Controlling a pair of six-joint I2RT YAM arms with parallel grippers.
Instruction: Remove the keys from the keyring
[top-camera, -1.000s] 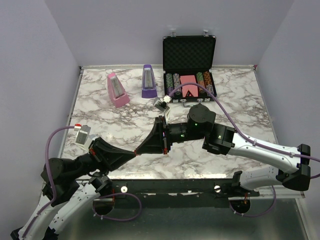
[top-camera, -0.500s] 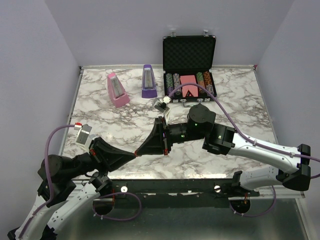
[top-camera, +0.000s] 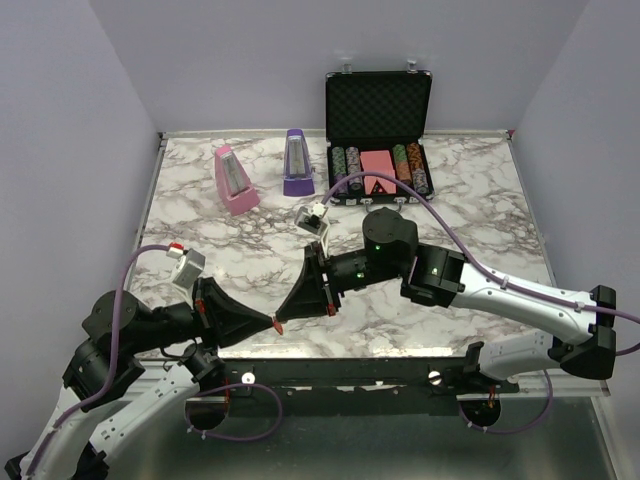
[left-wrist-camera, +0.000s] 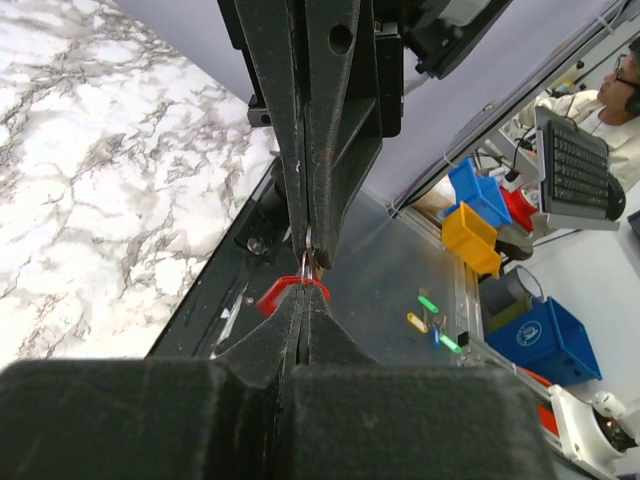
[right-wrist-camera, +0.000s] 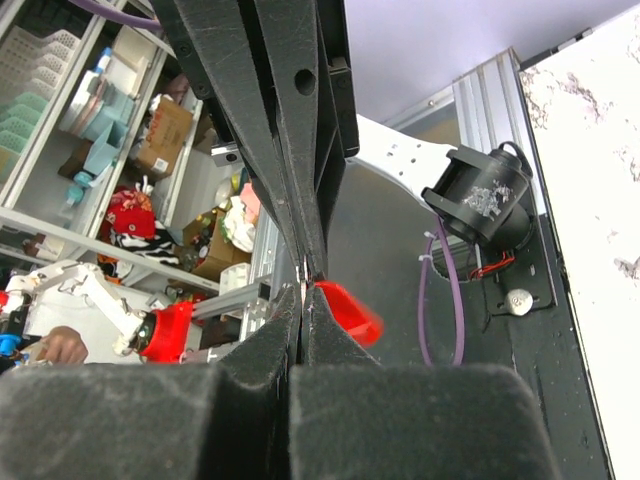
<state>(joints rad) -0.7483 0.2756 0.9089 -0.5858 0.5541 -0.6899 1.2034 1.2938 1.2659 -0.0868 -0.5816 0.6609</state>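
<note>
Over the near edge of the counter (top-camera: 470, 200), a little toward 7 o'clock from its middle, the two sets of jaws meet tip to tip in the air, and the keyring (top-camera: 275, 325) hangs right at that meeting point.

The left jaws are pressed fully together and appear to hold the keyring by its red tag, which sticks out at their tip in the left wrist view. The right jaws are also pressed flat. They seem to pinch the silvery bit of metal, taken to be the keys (left-wrist-camera: 311, 262), just beyond the red. It is too small to tell key from ring wire.

From above, the left arm (top-camera: 150, 325) reaches in pointing toward about 4 o'clock, and the right arm (top-camera: 470, 285) comes in pointing toward about 8 o'clock. The tag-to-metal line therefore runs roughly 9 to 3, red end toward the left arm. Neither arm is nearer, since both are touching the piece.

By my reading, the coming move is the left jaws letting go of the piece. The likely risk is the metal slipping from such a narrow pinch.
</note>
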